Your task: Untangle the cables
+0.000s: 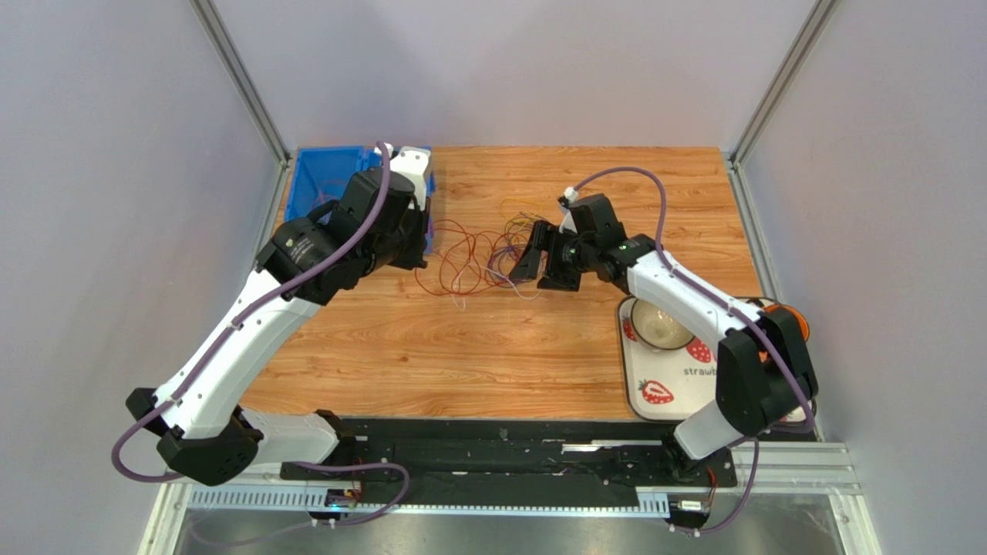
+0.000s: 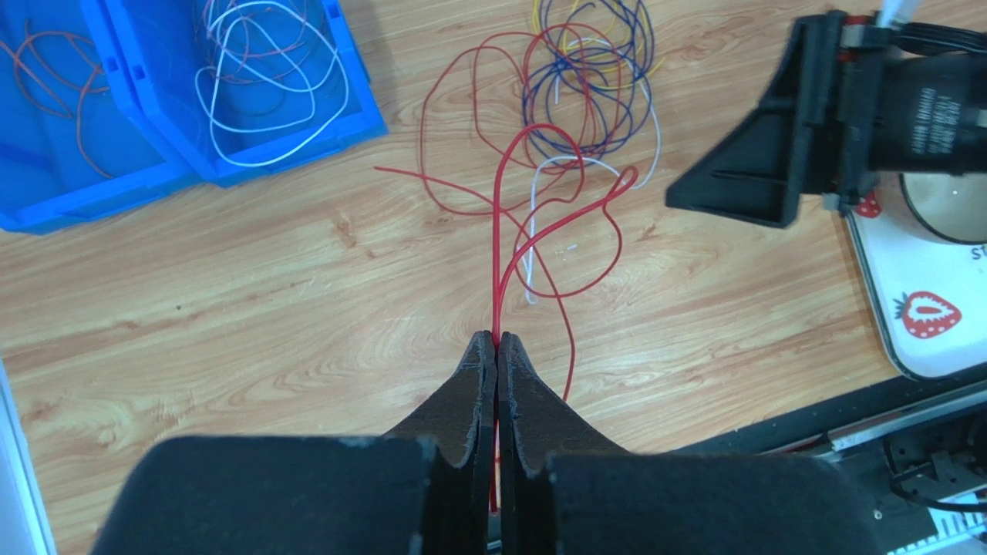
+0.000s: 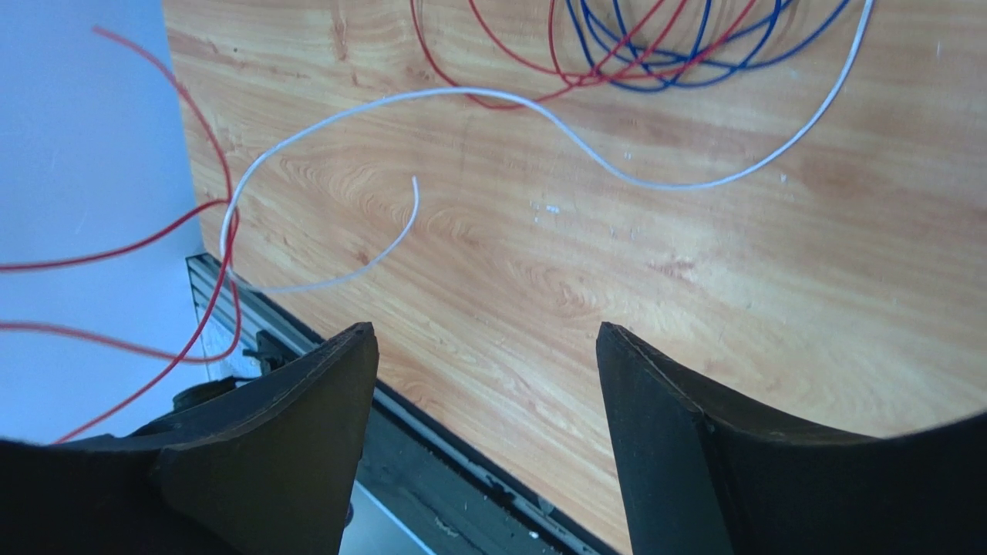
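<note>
Pulling-free step: the left gripper [image 2: 496,345] is clamped on a red cable [image 2: 499,243]. Next, the right gripper [image 3: 484,335], fingers apart, probably must pin the tangle [image 2: 585,81] at twelve o'clock.

**Desk** [image 1: 487,359]: carries every item listed here.

**Cable heap** [image 2: 585,87]: on the desk, ahead of the left hand [image 2: 497,342], between it and the right hand [image 3: 487,335].

**Two lengths of cable** [image 2: 499,243]: curve from the heap back to the left hand and are pinched between its fingers.

**Bin** [image 2: 368,116]: ahead and to the left of the left hand, at the desk's far left corner. Two compartments are in view, with loose loops [image 2: 261,69] lying in each.

**Right hand**: ahead and to the right of the left hand, over the desk. A strand end lies just ahead of its fingers, and the heap lies further ahead.

**Tray** [image 1: 651,399]: right of the left hand and behind the right hand, at the desk's right edge.

**Bowl** [image 1: 660,324]: on the tray's far end.
</note>
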You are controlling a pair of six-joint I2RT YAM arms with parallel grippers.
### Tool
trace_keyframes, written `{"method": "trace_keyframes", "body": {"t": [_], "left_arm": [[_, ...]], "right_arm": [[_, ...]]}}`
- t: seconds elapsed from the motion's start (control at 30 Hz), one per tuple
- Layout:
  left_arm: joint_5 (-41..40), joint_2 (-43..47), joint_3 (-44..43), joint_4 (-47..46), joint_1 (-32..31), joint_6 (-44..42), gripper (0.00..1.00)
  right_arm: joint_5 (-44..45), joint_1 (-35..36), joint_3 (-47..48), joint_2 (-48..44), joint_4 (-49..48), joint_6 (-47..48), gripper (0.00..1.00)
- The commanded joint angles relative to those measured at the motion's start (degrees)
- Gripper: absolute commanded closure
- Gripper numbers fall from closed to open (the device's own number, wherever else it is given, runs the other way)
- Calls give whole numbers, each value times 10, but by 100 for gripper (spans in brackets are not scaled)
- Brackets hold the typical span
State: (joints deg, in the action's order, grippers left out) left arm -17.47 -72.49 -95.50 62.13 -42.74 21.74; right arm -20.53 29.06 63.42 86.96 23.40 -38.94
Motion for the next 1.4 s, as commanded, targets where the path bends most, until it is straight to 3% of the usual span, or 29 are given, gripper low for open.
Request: {"method": "trace_keyframes", "body": {"t": [0.0, 0.33, 0.7, 0.73, 0.83, 0.87, 0.93, 1.13, 1.37], "left_arm": [[12, 20, -5, -17, -1, 4, 100], [16, 24, -5, -23, -1, 0, 100], [24, 33, -4, -25, -1, 0, 100], [24, 33, -5, -25, -1, 0, 100], [21, 32, -5, -25, -1, -1, 100], [19, 32, -5, -25, -1, -1, 100], [14, 31, -5, -24, -1, -2, 100], [-39, 28, -29, 6, -1, -17, 100], [-185, 31, -111, 107, 14, -43, 100]], "right_arm": [[18, 7, 50, 51, -19, 47, 28], [93, 37, 88, 126, -41, 97, 30], [98, 42, 111, 177, -55, 122, 36], [97, 43, 112, 180, -55, 124, 39], [96, 43, 113, 183, -53, 125, 62], [98, 43, 114, 180, -50, 123, 80], [102, 43, 114, 174, -47, 124, 100], [123, 28, 122, 133, -11, 119, 100], [46, -112, 60, 96, 2, 50, 100]]}}
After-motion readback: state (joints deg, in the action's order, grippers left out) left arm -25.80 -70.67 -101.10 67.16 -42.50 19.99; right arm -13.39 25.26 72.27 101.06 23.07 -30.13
